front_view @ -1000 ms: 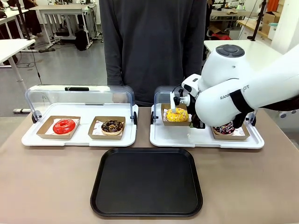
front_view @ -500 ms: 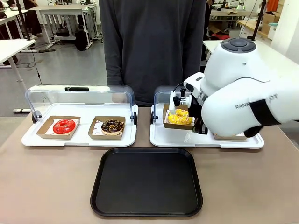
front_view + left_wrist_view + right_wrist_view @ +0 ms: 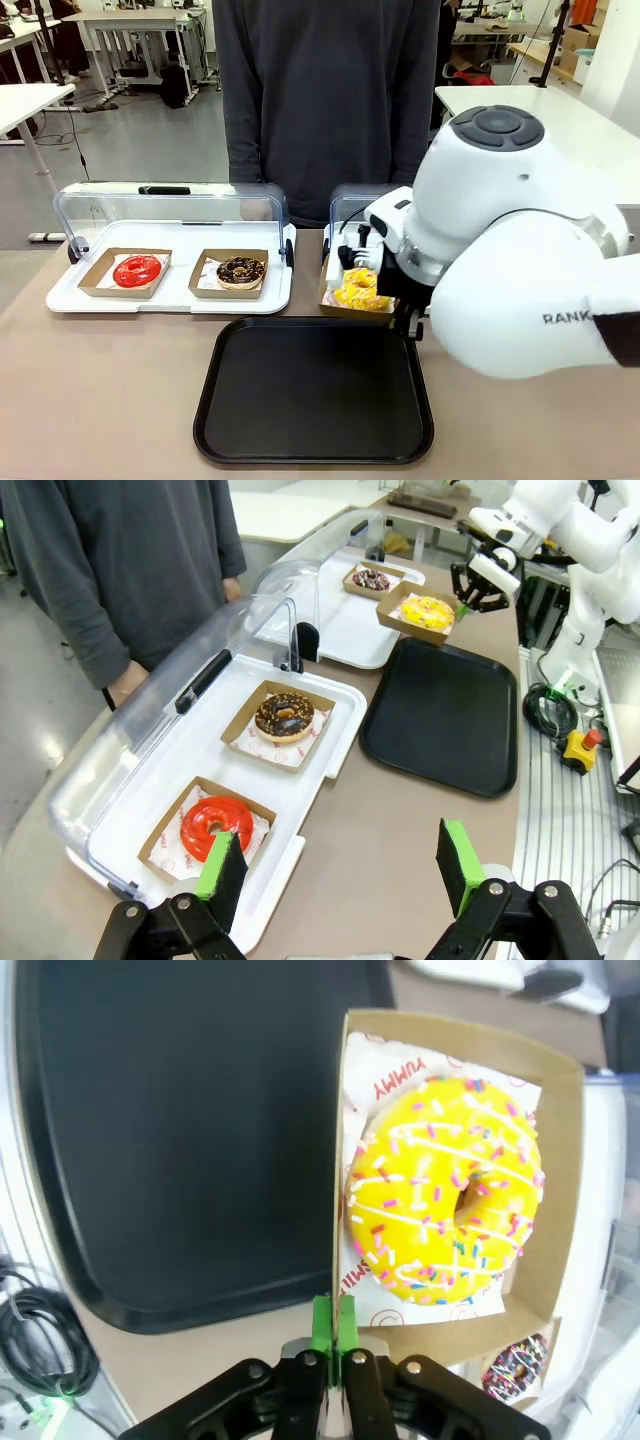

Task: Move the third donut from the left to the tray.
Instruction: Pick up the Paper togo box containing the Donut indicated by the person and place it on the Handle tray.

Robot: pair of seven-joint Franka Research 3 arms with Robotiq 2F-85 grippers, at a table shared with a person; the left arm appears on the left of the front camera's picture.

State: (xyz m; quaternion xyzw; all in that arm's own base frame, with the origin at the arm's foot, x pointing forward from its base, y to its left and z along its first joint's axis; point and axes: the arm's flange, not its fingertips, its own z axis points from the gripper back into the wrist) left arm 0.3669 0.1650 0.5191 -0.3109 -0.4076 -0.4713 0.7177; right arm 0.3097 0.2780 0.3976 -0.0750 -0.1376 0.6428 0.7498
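Donut, yellow, in its cardboard holder, has come off the white tray and now hangs above the black tray's far right edge. Right gripper pinches the holder's wall; left gripper gapes idle. Lowering and release remain.

"RANK" stands on the right arm; the paper liner under the yellow donut seems to read "YUMMY".
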